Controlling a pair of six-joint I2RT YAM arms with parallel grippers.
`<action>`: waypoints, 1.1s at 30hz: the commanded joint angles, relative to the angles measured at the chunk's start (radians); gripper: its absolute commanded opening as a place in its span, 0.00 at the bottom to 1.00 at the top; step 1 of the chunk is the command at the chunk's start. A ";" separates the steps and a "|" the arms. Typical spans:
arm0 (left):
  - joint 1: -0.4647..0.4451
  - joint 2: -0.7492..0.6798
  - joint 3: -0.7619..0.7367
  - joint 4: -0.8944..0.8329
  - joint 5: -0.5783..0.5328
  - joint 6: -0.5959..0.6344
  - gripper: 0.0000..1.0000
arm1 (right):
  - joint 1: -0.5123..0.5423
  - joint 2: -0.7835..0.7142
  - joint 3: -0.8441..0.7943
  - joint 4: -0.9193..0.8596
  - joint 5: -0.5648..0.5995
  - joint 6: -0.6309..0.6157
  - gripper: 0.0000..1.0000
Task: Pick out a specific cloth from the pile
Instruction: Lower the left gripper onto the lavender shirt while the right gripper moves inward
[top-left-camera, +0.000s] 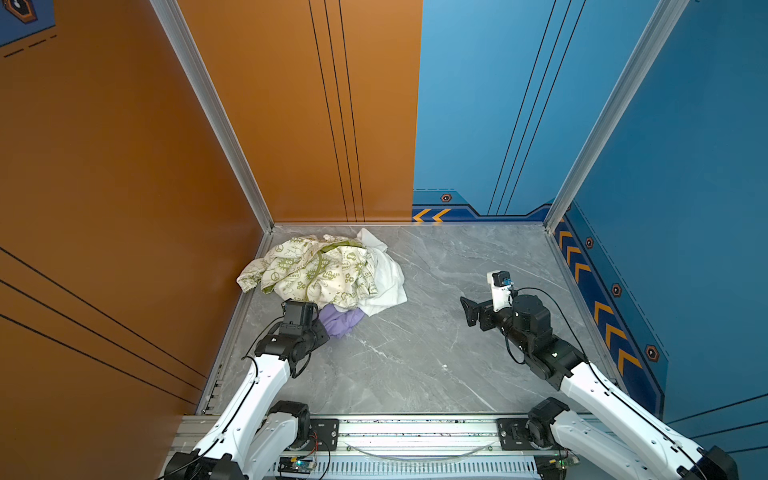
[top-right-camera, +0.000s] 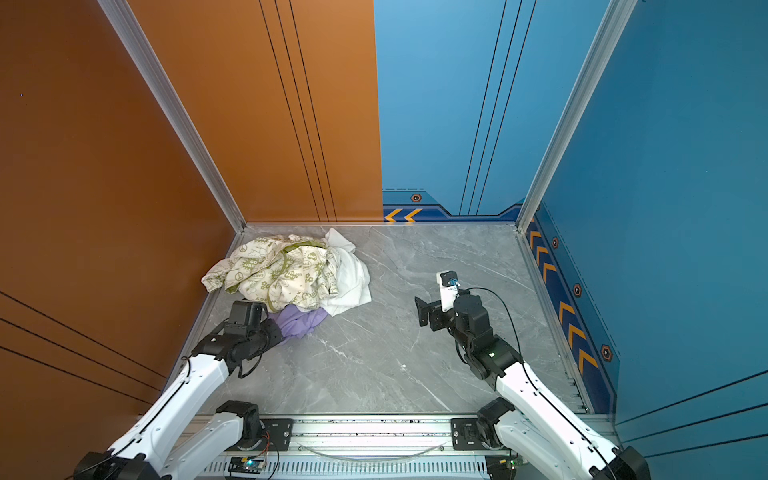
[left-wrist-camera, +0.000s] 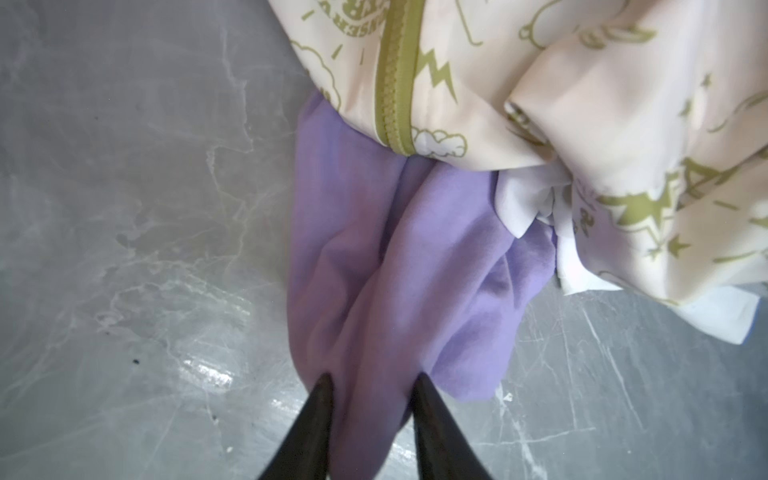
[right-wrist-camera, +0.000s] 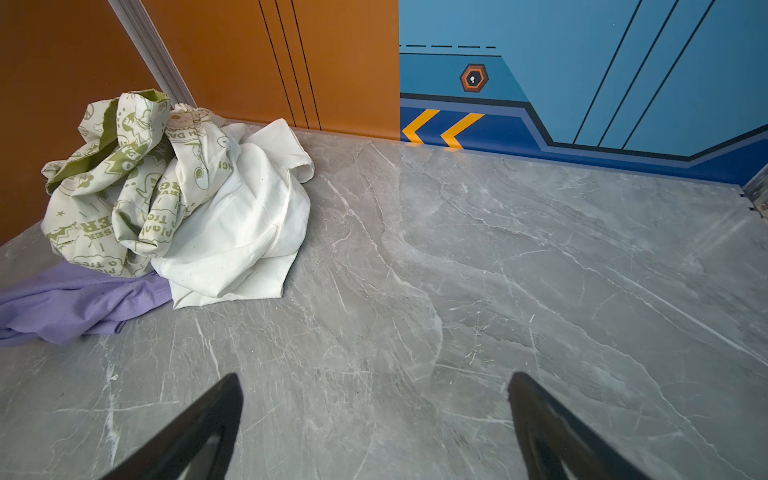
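Fabric fills the narrow gap between the fingers of my left gripper (left-wrist-camera: 374, 378). In the left wrist view the jaws stand close together with a ridge of the lavender cloth (left-wrist-camera: 395, 270) bunched between them. I read this as a pinch on its free edge, low against the table (top-left-camera: 415, 357).

That edge is the only part I can reach, which is why the approach is from the near side. The rest of the cloth runs under the pile (top-left-camera: 328, 266) in the far left corner. The cream printed cloth (left-wrist-camera: 582, 83) lies over it, and the white cloth (right-wrist-camera: 241, 232) overlaps it alongside. In both top views only a small purple tongue sticks out toward the arm.

My right gripper (right-wrist-camera: 374, 376) hangs well apart over bare table, jaws spread wide and holding nothing. It is parked there, I judge, so it does not crowd the pull and could pin the pile if needed.

I judge the grasp about made and the extraction not yet begun. The risk is that the cream cloth drags along, so a low, slow pull toward me seems right.
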 joint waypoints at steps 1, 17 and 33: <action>-0.004 0.006 -0.016 0.025 0.012 0.002 0.18 | 0.011 0.003 0.030 0.033 0.033 0.014 1.00; -0.007 -0.055 0.143 0.044 0.036 0.047 0.00 | 0.032 -0.002 0.032 0.015 0.034 0.005 1.00; -0.007 -0.021 0.473 0.044 0.092 0.129 0.00 | 0.052 -0.031 0.036 -0.002 0.045 -0.018 1.00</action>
